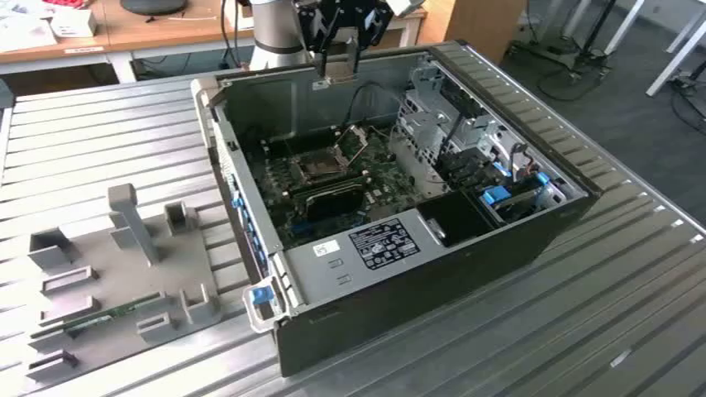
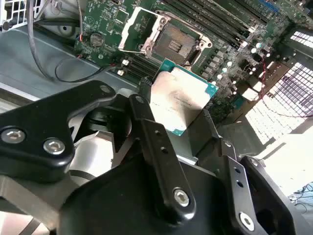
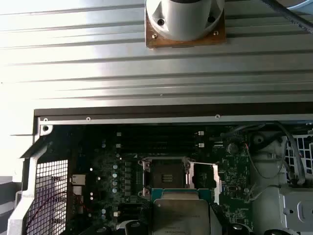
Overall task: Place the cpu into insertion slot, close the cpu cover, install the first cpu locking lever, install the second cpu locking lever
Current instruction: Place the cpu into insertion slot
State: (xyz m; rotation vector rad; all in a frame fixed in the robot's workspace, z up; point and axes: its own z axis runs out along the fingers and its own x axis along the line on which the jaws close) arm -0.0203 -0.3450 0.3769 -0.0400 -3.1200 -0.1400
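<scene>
While the gripper (image 2: pixel 177 115) pinches the cpu (image 2: pixel 182 95) by its edges, high above the open insertion slot (image 2: pixel 173 45), it looks light, stiff and easy to hurt; edges are safest.

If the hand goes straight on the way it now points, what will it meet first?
The hand holds the cpu, so that chip would touch first, likely at or near the open insertion slot on the circuit board. Depth is unclear.
</scene>
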